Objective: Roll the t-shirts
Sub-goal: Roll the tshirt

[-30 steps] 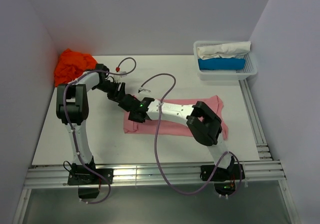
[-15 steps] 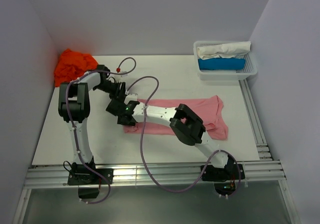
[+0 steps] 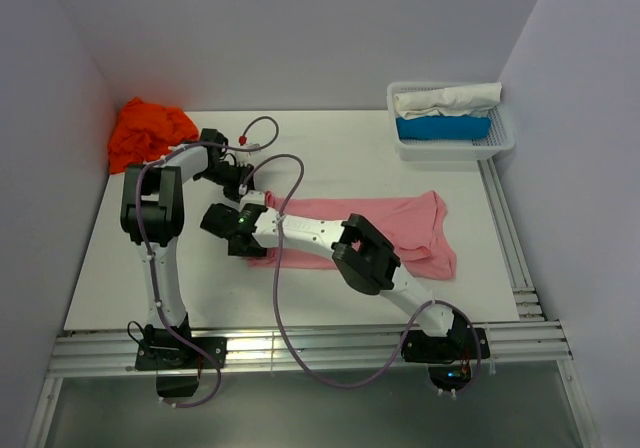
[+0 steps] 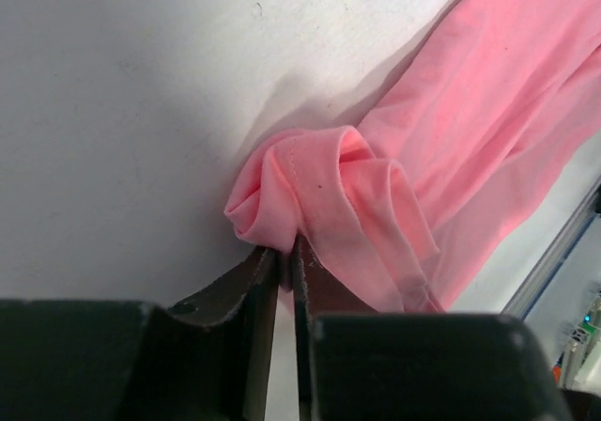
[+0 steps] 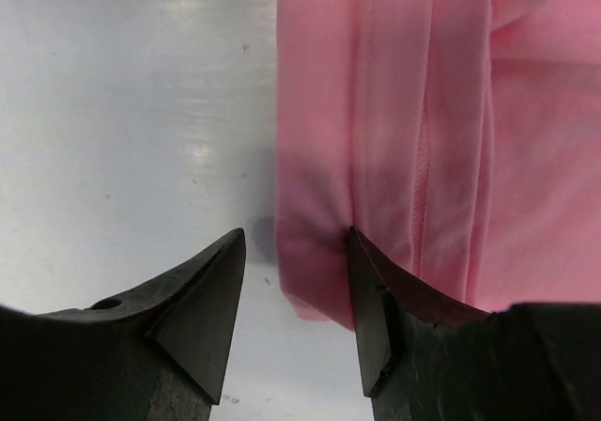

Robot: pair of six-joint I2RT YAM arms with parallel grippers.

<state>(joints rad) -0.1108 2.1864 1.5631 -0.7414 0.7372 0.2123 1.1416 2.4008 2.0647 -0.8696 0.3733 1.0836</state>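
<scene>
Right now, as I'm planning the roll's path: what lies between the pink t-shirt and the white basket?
Nothing: the top view shows only bare table between the pink t-shirt and the white basket.

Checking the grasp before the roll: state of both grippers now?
Left gripper: closed, pinching the bunched edge of the pink t-shirt.
Right gripper: open at the same shirt's edge, holding nothing.

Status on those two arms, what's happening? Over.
Left gripper pinching bunched corner of pink t-shirt. Right gripper open astride its edge. Nothing in the way.
</scene>
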